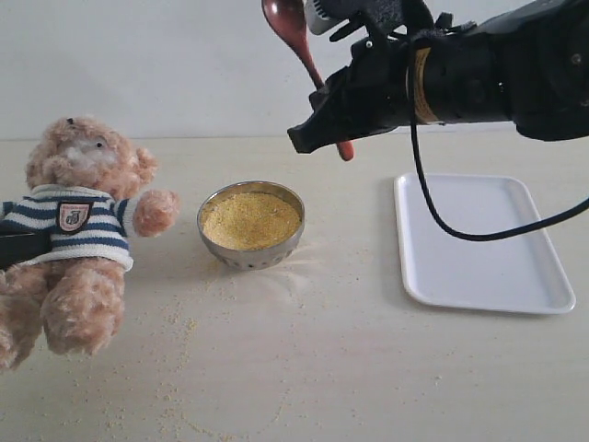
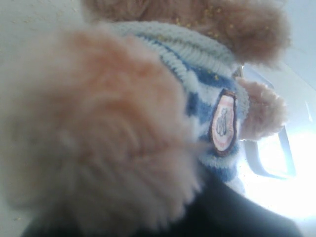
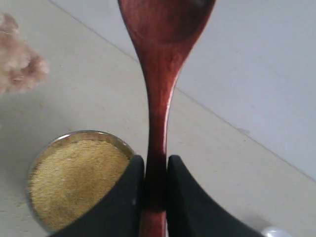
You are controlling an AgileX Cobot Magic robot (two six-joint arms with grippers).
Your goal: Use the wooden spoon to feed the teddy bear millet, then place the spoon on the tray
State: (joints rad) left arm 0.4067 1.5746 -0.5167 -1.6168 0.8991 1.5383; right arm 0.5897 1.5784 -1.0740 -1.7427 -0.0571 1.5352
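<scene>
We clench the right claw [image 3: 155,185] on the wooden spoon [image 1: 296,41], raised near the millet [image 1: 250,219], seemingly unloaded. The teddy bear [image 1: 78,230] looks fed; the tray [image 1: 479,241] awaits. Our left claw [image 1: 20,247] grips the bear.

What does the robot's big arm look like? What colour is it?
The right arm is chunky and black, with a brass-coloured ring and a black cable looping off it. Its gripper has two smooth black curved fingers.

Glossy wooden spoon [image 3: 160,74], shiny metal bowl [image 1: 253,257], fluffy plush teddy bear [image 1: 83,295].
</scene>
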